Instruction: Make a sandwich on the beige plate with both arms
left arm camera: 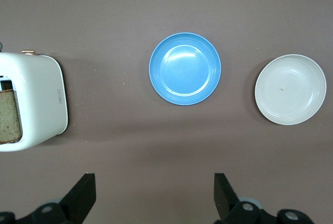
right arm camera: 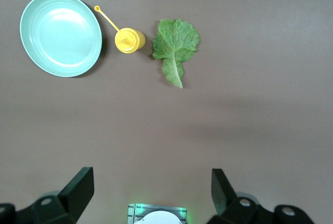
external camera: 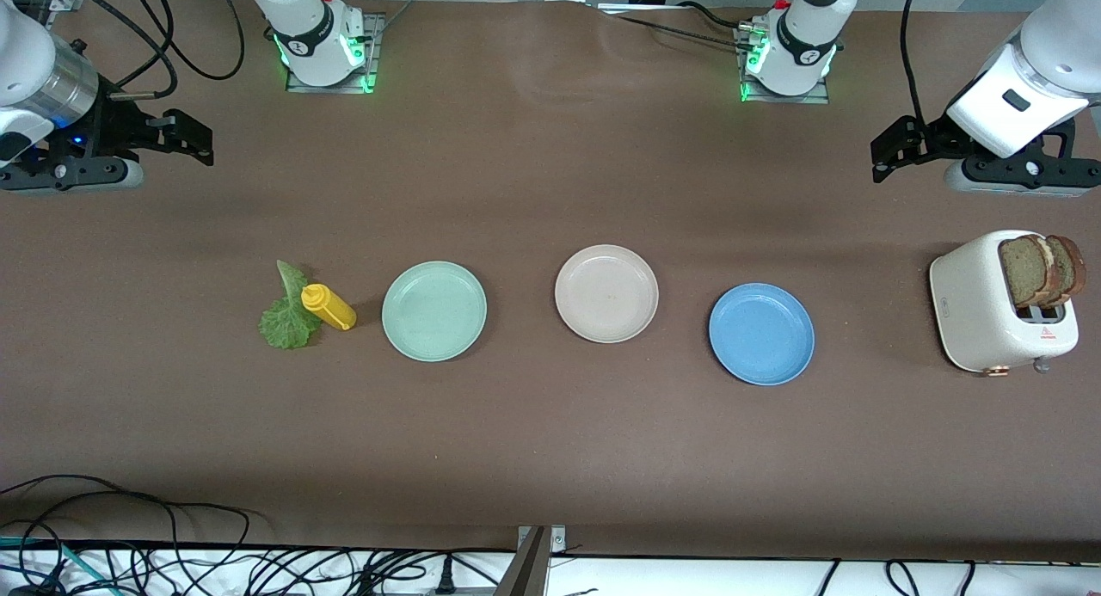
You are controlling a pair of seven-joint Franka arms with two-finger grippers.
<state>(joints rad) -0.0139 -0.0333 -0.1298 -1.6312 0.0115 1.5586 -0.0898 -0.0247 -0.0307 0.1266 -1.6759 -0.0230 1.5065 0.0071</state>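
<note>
Brown tabletop (external camera: 550, 441) carries three round plates in a row: a mint green plate (external camera: 434, 310), a plain, empty beige plate (external camera: 606, 292) in the middle, and a blue plate (external camera: 761, 333). One lettuce leaf (external camera: 286, 314) and one yellow squeeze bottle (external camera: 328, 306) sit beside the green plate, while two brown bread slices (external camera: 1042, 270) stand in a white toaster (external camera: 998, 308) at the left arm's end. Both tools, left tool (external camera: 894, 153) and right tool (external camera: 185, 138), hover wide open and hold nothing, each over bare tabletop near its own end.
</note>
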